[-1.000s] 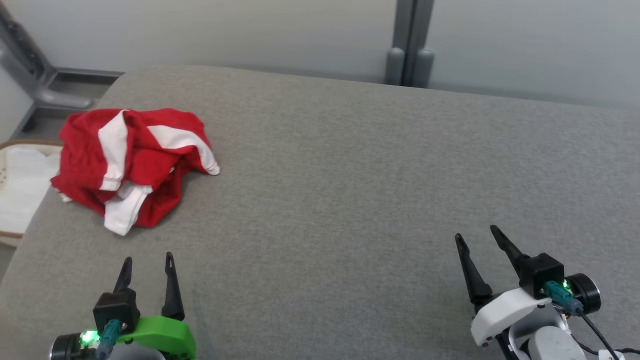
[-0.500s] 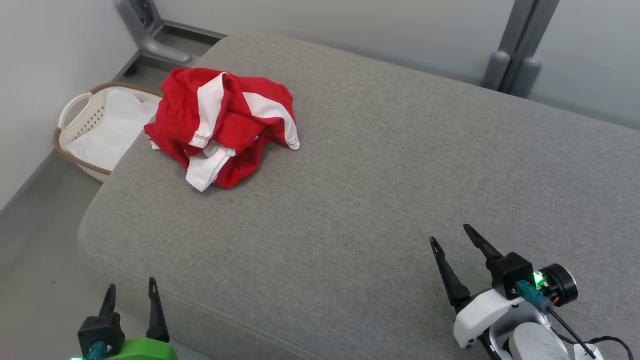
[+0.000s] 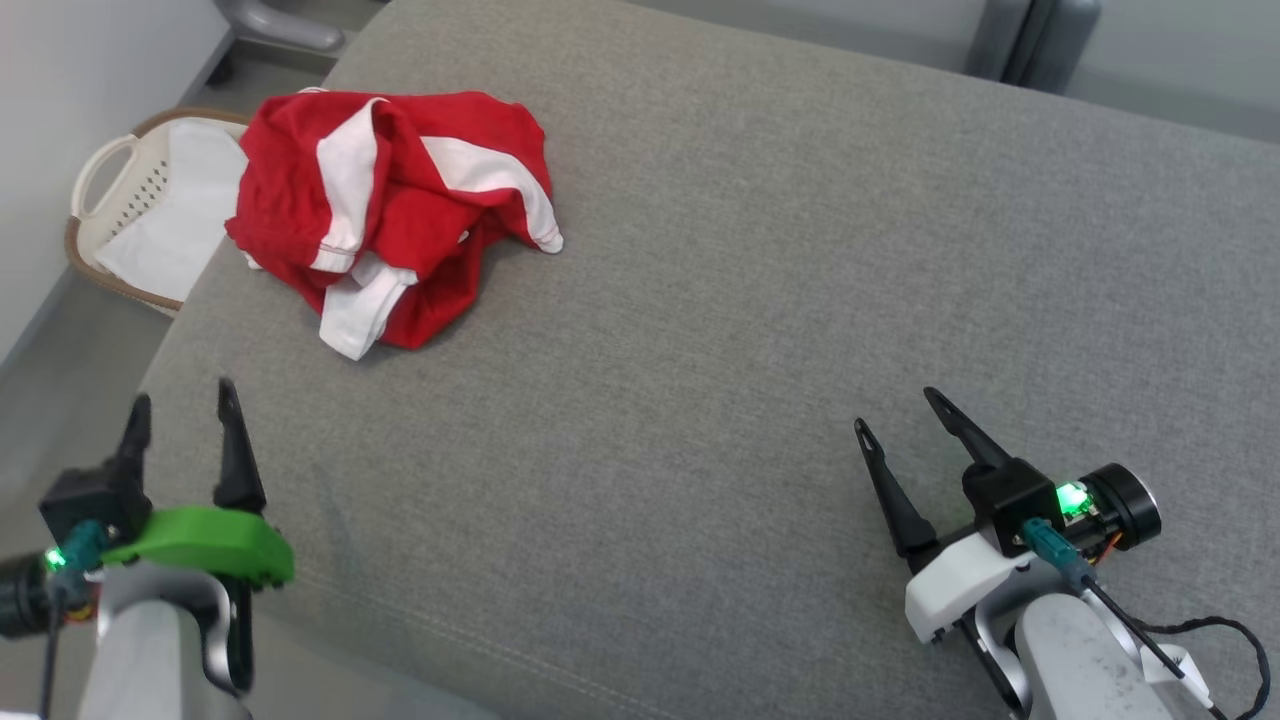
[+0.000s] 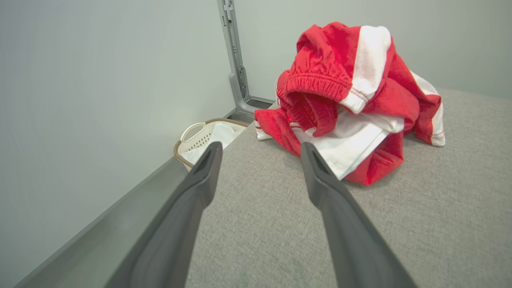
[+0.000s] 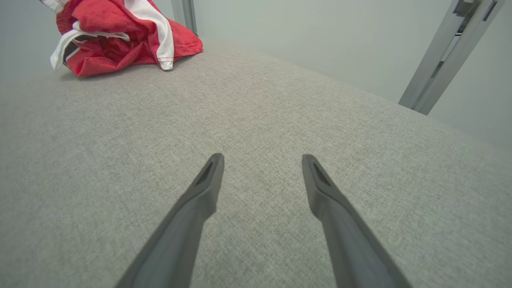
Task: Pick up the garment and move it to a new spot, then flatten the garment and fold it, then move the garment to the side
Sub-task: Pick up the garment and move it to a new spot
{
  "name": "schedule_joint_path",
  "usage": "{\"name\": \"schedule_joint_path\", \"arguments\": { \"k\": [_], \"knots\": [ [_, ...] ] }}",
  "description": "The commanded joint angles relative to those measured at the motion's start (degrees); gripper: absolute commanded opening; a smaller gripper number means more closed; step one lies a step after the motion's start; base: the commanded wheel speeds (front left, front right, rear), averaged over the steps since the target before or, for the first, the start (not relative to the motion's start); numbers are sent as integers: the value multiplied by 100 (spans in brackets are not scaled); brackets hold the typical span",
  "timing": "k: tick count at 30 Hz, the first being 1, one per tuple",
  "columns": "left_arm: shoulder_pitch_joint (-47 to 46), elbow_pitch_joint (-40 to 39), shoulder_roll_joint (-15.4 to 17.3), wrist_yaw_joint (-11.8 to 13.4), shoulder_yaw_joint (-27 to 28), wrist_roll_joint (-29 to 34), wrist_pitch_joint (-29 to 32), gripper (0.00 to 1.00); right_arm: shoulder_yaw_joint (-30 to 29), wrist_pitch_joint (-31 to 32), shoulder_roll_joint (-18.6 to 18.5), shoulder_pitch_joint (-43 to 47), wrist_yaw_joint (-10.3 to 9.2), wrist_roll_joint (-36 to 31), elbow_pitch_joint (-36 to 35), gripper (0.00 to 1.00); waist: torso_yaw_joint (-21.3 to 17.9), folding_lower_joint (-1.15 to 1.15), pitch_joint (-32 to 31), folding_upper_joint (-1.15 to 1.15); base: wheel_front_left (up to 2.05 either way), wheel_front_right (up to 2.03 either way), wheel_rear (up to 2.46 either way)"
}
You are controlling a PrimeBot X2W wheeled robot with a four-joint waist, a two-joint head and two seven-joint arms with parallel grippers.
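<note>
Garment: one, red-and-white garment [image 3: 390, 210], crumpled heap, far left on cushion.
Cushion: one, grey upholstered cushion [image 3: 750, 300].
Laundry basket [image 3: 135, 185]: one, on floor, left of cushion, just beside garment.
White cloth [image 3: 160, 240]: one, inside basket.
Grippers: two; left gripper [image 3: 182, 395] near left, right gripper [image 3: 896, 410] near right.
Fingers [image 3: 238, 460]: four, two per gripper.
Housings: two; green housing [image 3: 200, 540] left, white housing [image 3: 960, 585] right.
Green lights [image 3: 1072, 495]: two, one per arm.
Frame parts: two; metal foot [image 3: 280, 30] far left, metal upright [image 3: 1030, 40] far right.
</note>
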Motion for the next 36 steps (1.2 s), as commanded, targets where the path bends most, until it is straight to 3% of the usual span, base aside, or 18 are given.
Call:
{"name": "schedule_joint_path", "arguments": {
  "k": [1,11,17,21,27,28,29,30,36],
  "knots": [
    [-279,6,81,-32,-13,-55,-4,100,-5,-12,-38,-107,-6,-79,-44,100,-298,0,425,0,0,0,0],
    [-1756,284,1102,-40,-853,-691,-1,100,191,-12,-36,-410,-6,-352,3,100,-743,0,1000,0,0,0,0],
    [-2521,1451,1708,-35,-1317,-1246,0,100,364,-6,-51,-518,-6,-452,84,100,-1051,0,1227,0,0,0,0],
    [-2819,2292,1905,-35,-1752,-1689,0,100,418,0,-93,-573,-8,-444,147,100,-1274,0,1306,0,0,0,0],
    [-2712,2876,1955,-36,-2533,-2518,220,100,396,16,-95,-491,-8,-434,149,100,-1424,0,1296,0,0,0,0],
    [-2673,2930,1979,-36,-2643,-2596,232,84,388,16,-97,-474,-8,-436,143,100,-1437,0,1278,0,0,0,0],
    [-2644,2988,2009,-36,-2757,-2663,215,20,357,17,-98,-454,-8,-435,125,100,-1447,0,1255,0,0,0,0],
    [-2628,3005,2005,-36,-2837,-2744,196,0,324,17,-95,-447,-8,-426,103,100,-1451,0,1237,0,0,0,0],
    [-2970,2707,2305,-34,-2800,-2703,-17,0,184,5,-54,-400,-8,-334,5,100,-1408,0,966,0,0,0,0]
  ]
}}
